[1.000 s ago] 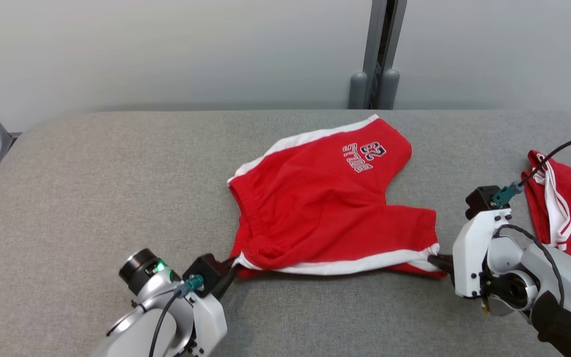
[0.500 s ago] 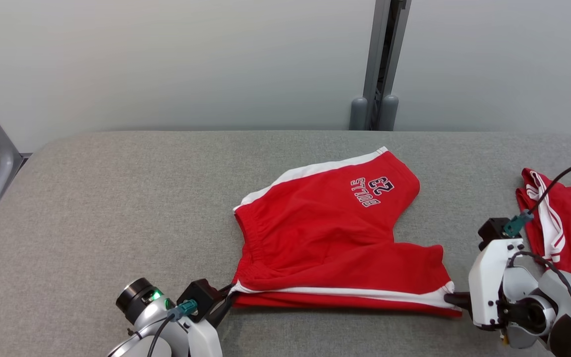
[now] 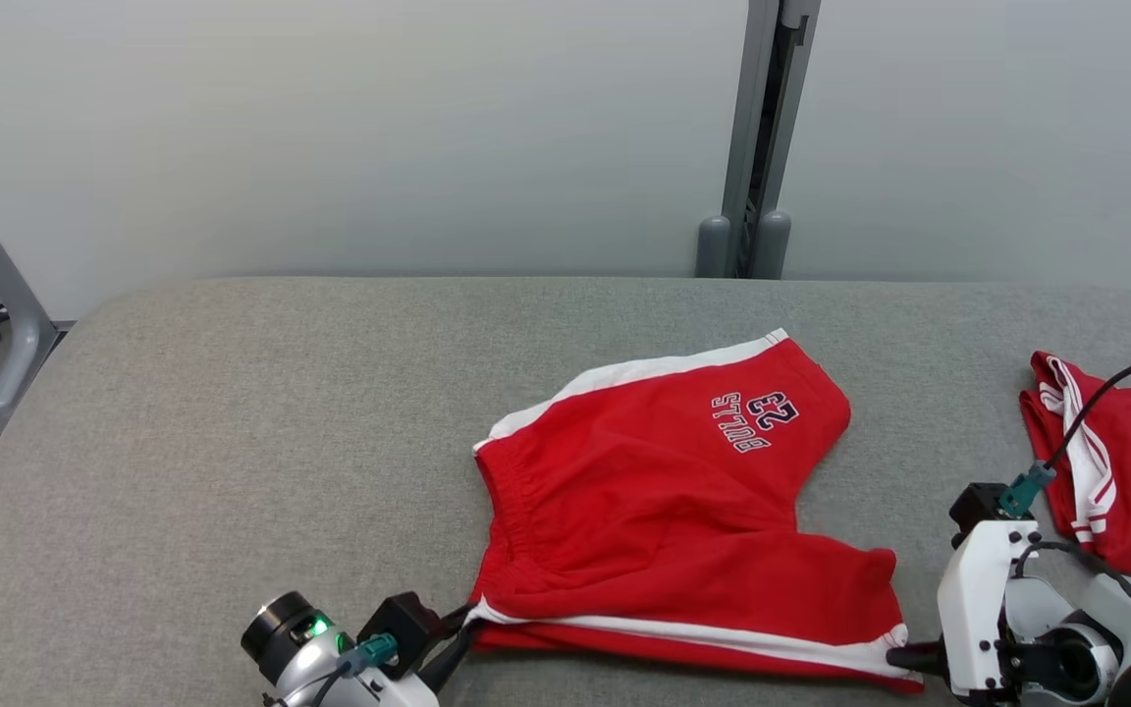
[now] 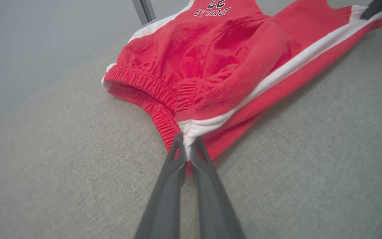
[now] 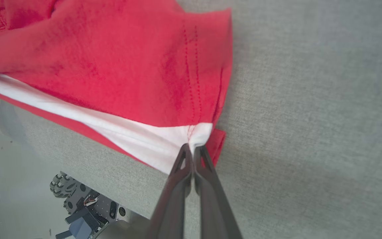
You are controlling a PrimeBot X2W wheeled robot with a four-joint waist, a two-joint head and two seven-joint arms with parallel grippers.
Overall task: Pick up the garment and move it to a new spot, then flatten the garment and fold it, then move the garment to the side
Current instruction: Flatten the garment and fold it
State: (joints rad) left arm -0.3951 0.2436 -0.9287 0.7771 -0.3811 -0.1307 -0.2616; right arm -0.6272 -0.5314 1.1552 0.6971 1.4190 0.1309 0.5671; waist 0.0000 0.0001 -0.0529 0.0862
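The garment (image 3: 664, 511) is a pair of red shorts with white side stripes and a printed number, spread on the grey padded table (image 3: 232, 442). My left gripper (image 3: 462, 628) is shut on its waistband corner at the near left; the left wrist view shows the white stripe end of the garment (image 4: 211, 83) pinched where my left gripper (image 4: 187, 146) closes. My right gripper (image 3: 904, 658) is shut on the near right leg hem. In the right wrist view the hem corner of the garment (image 5: 128, 66) is clamped between the fingers of my right gripper (image 5: 192, 151). The near edge stretches between both grippers.
A second red garment (image 3: 1115, 471) with white stripes lies bunched at the table's right edge. A grey post (image 3: 752, 147) stands behind the table. A grey frame (image 3: 11, 324) rises past the left end. The robot's wheeled base (image 5: 85, 205) shows below the near table edge.
The camera has tilted, so the scene sits lower in the picture. Both grippers have drawn the garment's near edge toward the table's front, and the fabric now lies straighter and flatter.
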